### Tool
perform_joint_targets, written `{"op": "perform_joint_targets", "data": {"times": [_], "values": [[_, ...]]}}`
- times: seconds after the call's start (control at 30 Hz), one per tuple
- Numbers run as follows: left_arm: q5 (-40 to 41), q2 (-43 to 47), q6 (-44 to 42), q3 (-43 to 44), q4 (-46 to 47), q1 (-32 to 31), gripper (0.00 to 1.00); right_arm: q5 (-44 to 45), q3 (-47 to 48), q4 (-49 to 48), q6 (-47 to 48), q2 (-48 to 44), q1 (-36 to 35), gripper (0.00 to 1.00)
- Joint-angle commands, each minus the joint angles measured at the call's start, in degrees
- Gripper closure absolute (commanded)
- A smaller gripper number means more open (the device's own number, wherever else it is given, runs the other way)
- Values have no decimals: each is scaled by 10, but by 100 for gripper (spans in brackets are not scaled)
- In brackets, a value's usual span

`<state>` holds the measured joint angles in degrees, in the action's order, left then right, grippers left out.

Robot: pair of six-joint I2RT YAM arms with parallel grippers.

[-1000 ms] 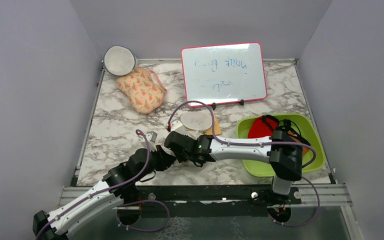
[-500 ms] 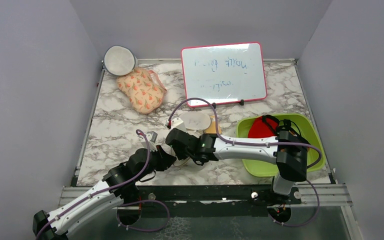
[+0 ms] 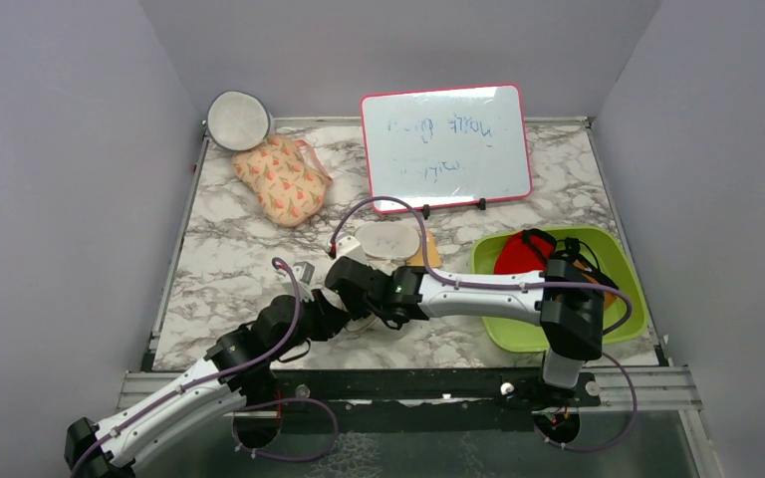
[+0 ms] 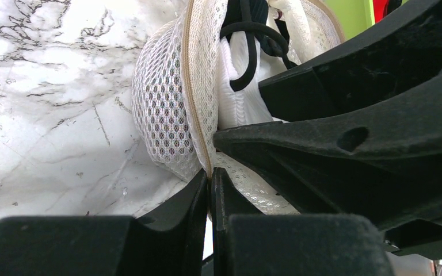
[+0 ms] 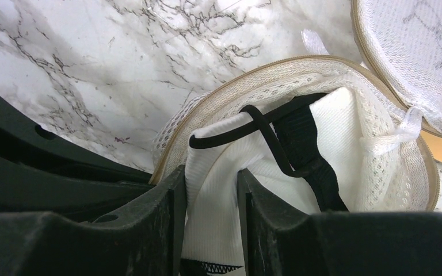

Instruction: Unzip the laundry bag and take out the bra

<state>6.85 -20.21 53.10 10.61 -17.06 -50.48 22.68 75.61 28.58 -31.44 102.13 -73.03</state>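
1. The laundry bag (image 5: 374,144) lies on the bench (image 3: 229,249), just to the near-left of the orange notepad (image 3: 426,255). It is unzipped and its mouth gapes. The left fingers (image 4: 191,201) are almost together, pinching the cream zip rim at the bag's edge.
2. The right fingers (image 5: 161,218) reach into the open mouth with only a narrow gap between them. The white fabric of the bra (image 5: 224,155) lies in that gap, the fingers still closing on it, and a black strap loops just past their tips.
3. In the top view the two arms meet over the bag and hide nearly all of it. A round mesh face with a faint squiggle shows beside them, lying partly on the notepad. It is probably the bag's folded-back flap, though its join to the rest is not visible.
4. Each wrist view cuts off part of the bag. How far the bra sits inside the mesh cannot be made out.
5. The bag is round, so it has no clear long axis. Its mouth faces the right wrist, and the flap side lies toward the notepad. In the left wrist view the zip rim runs straight away from the left fingers, standing on edge.
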Motion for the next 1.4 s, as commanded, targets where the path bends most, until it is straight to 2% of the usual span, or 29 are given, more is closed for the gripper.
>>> {"op": "perform_joint_targets", "data": {"times": [0.0,0.13,0.2,0.27,0.37,0.47,0.8,0.97,1.2,1.27,1.37], "values": [[-14,-2,-5,5,15,-1,100,14,17,-12,6,17,0,66],[-14,-3,-5,4,15,-1,100,15,16,-15,10,17,0,68],[-14,-3,-5,3,15,-1,100,11,17,-17,12,17,-1,77],[-13,-3,-5,2,15,-1,100,7,17,-17,11,15,-1,91],[-10,-4,-6,4,15,-1,100,-1,14,-24,13,5,0,98],[-9,-6,-7,7,16,-1,100,-29,-7,-57,26,-20,-1,99],[-9,-7,-9,11,15,-1,100,-113,-148,-259,35,-178,1,99],[-8,-10,-11,16,15,-1,100,-143,-208,-343,-5,-259,19,99],[-12,-16,-11,21,22,-1,100,-138,-334,-538,-52,-359,33,99],[-13,-17,-13,23,21,-1,100,-128,-341,-552,-41,-385,34,99],[-14,-18,-15,24,19,-1,100,-91,-326,-518,-1,-420,33,99]]}}
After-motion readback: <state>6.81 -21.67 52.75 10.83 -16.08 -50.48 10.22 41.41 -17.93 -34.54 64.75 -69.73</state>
